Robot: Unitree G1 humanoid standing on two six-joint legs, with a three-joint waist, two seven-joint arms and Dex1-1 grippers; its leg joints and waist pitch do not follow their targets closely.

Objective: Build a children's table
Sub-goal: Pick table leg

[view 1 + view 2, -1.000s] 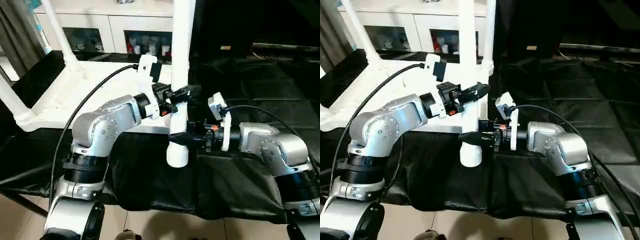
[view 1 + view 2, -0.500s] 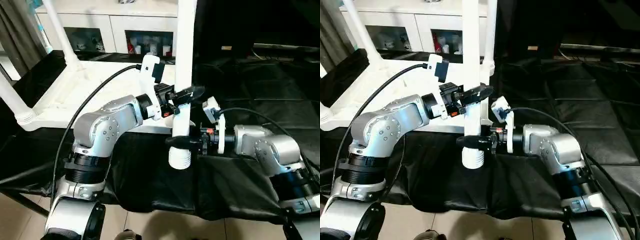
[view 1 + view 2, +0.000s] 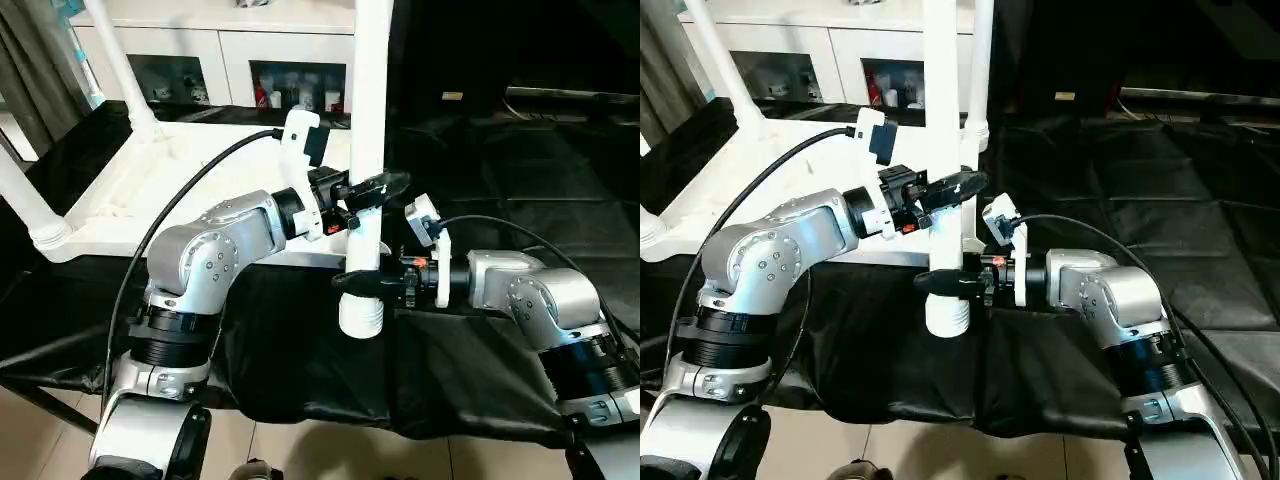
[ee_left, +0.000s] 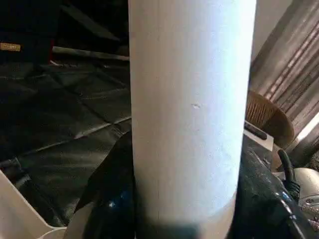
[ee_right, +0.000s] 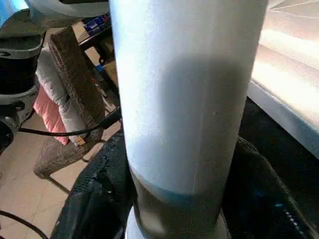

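Note:
The children's table top (image 3: 130,200) lies upside down at the left, white with a ribbed underside. Three legs stand mounted in its corner sockets, two at the back (image 3: 125,70) and one at the near left (image 3: 20,195). A loose white tubular leg (image 3: 366,100) stands nearly upright at the top's near right corner, its ribbed lower end (image 3: 361,315) hanging over the black cloth. My left gripper (image 3: 372,188) is shut on this leg at mid height. My right gripper (image 3: 358,284) is shut on it lower down. Black fingers (image 4: 107,199) flank the leg (image 4: 192,99) in both wrist views (image 5: 184,99).
A white glass-door cabinet (image 3: 220,50) stands behind the table top. Black cloth (image 3: 500,170) covers the work surface to the right. A wicker chair (image 5: 65,124) with a pink cushion stands on the tiled floor below. A grey curtain (image 3: 30,60) hangs at far left.
The loose leg has shifted a little to the right and stands straighter. My right arm has pushed in closer to it, its fingers now further around the leg.

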